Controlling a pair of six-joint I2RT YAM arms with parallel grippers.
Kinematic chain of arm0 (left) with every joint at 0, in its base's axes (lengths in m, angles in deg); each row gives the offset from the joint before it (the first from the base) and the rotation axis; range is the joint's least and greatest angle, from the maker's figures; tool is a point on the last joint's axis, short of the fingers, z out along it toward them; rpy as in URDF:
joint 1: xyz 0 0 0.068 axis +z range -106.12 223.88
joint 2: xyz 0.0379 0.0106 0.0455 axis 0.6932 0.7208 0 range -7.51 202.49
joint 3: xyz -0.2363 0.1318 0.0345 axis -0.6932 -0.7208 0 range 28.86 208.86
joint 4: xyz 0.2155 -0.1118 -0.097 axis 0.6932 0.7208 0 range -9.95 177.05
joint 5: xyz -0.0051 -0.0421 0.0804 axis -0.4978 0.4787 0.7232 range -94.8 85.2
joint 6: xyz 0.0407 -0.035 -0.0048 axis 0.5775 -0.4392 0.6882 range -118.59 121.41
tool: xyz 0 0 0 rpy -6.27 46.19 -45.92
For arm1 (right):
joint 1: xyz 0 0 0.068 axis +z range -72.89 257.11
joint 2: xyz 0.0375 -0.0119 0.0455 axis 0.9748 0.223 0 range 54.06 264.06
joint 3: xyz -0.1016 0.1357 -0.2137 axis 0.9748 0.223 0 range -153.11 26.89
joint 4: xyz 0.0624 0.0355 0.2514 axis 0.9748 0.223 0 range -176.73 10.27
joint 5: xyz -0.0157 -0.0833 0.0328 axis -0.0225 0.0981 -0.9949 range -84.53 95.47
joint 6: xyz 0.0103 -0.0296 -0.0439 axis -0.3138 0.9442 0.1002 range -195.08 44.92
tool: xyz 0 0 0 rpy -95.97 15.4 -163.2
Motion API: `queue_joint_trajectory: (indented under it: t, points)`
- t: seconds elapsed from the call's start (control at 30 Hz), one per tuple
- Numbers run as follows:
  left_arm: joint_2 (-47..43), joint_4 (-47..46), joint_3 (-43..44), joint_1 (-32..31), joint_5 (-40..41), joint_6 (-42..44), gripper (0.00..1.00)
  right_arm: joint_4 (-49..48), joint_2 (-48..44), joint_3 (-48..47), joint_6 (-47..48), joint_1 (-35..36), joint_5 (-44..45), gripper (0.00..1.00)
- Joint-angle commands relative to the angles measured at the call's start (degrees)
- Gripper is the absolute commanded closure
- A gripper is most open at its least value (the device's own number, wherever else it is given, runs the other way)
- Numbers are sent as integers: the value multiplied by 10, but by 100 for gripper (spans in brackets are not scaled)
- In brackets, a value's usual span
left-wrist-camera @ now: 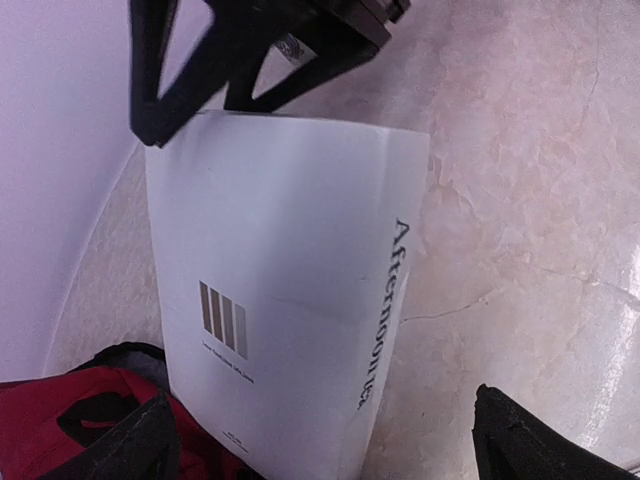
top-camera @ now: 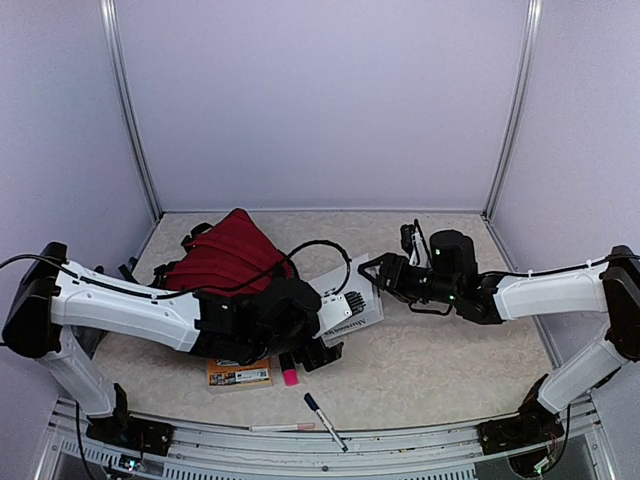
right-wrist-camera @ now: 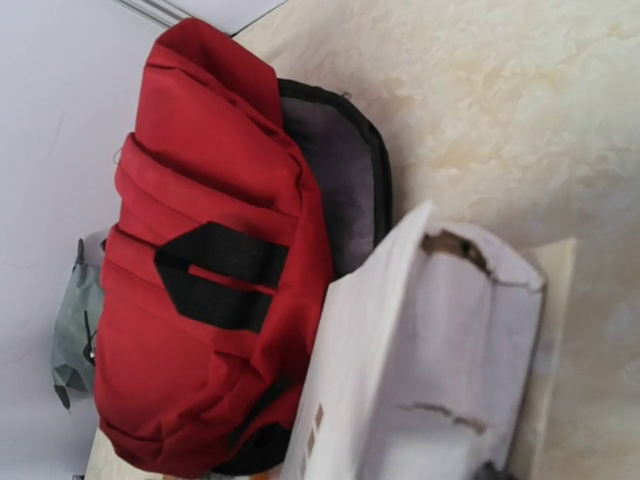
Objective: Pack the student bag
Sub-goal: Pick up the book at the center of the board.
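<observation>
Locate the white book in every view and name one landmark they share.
Top external: white book at centre, just right of the red student bag.
Left wrist: book fills the middle, spine on the right.
Right wrist: book at lower right.
Shared landmark: the red student bag, left of the book in each view.

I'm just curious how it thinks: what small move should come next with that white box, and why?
Probably the right claw should hold the white box still while the left claw closes on it: the box is up in the air beside the student bag, and the left claw stands open.
</observation>
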Motion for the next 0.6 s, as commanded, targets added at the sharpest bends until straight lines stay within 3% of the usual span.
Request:
queue_joint_trajectory:
  t: [0.0,0.43,0.57]
  points:
    - [35,-43,-11,-23,113,24,1,-8,3,-7,-1,10,-28,24]
    - [128,-35,60,2,147,156,1,-14,1,-7,-13,11,-44,24]
    - [131,-62,40,10,127,161,1,-13,-1,-5,-24,11,-44,24]
